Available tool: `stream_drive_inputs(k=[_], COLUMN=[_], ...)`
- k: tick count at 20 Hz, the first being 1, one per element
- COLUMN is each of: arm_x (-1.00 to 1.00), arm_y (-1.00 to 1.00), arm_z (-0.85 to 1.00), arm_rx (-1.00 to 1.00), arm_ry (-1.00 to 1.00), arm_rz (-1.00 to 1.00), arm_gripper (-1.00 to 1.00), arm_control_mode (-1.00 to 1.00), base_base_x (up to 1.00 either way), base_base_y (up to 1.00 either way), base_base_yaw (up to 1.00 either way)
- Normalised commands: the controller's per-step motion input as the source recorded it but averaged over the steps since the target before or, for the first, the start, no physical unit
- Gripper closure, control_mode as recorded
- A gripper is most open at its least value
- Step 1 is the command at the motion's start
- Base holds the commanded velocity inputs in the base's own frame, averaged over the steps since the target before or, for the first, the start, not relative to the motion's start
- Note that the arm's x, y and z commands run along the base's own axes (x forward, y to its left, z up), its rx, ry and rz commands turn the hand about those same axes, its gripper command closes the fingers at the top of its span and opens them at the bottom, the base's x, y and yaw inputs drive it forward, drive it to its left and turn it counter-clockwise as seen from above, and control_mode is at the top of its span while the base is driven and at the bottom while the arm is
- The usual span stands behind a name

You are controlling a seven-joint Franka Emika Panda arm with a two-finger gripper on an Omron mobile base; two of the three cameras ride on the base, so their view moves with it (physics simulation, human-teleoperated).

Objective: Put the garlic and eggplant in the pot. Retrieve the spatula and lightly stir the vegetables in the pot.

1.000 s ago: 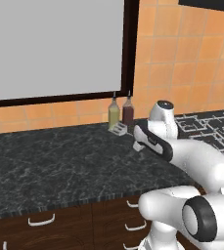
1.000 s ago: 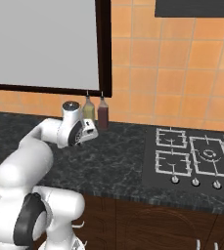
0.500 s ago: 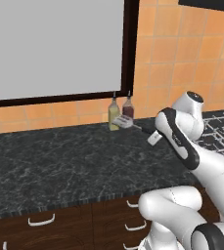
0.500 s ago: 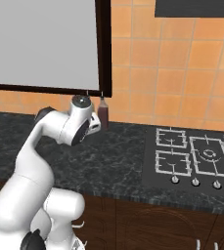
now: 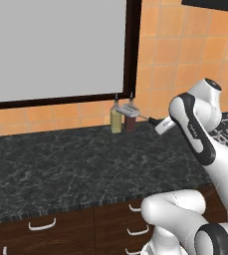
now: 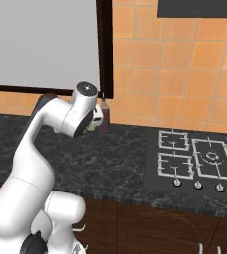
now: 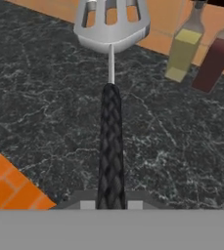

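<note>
— What's changed? 
— Since a moment ago the arm has risen, lifting the spatula (image 7: 111, 93) off the surface (image 5: 60, 169). 
— Is the grip good? 
— The fingers (image 7: 110, 205) are clamped on its black handle; the slotted head juts ahead of them, near two bottles (image 7: 201, 51). 
— Which step? 
— Retrieval, I'd say. Next: carry it over to the pot and stir lightly.

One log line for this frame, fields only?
stage: spatula pickup | gripper: shut on spatula | spatula: lifted above counter, near two bottles | stove: right, bare burners
</note>
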Motion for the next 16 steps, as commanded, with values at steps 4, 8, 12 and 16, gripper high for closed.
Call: stream_drive_inputs(k=[4,8,12,16], arm_x=[0.0,0.0,0.0,0.0], arm_y=[0.0,0.0,-0.01,0.0], arm_z=[0.0,0.0,0.0,0.0], arm_rx=[0.0,0.0,0.0,0.0], arm_ry=[0.0,0.0,0.0,0.0], arm_rz=[0.0,0.0,0.0,0.0], arm_gripper=[1.0,1.0,1.0,1.0], arm_control_mode=[-1.0,-1.0,1.0,1.0], base_base_x=[0.0,0.0,-0.06,-0.14], base_base_y=[0.0,0.0,-0.67,-1.0], base_base_yaw=[0.0,0.0,0.0,0.0])
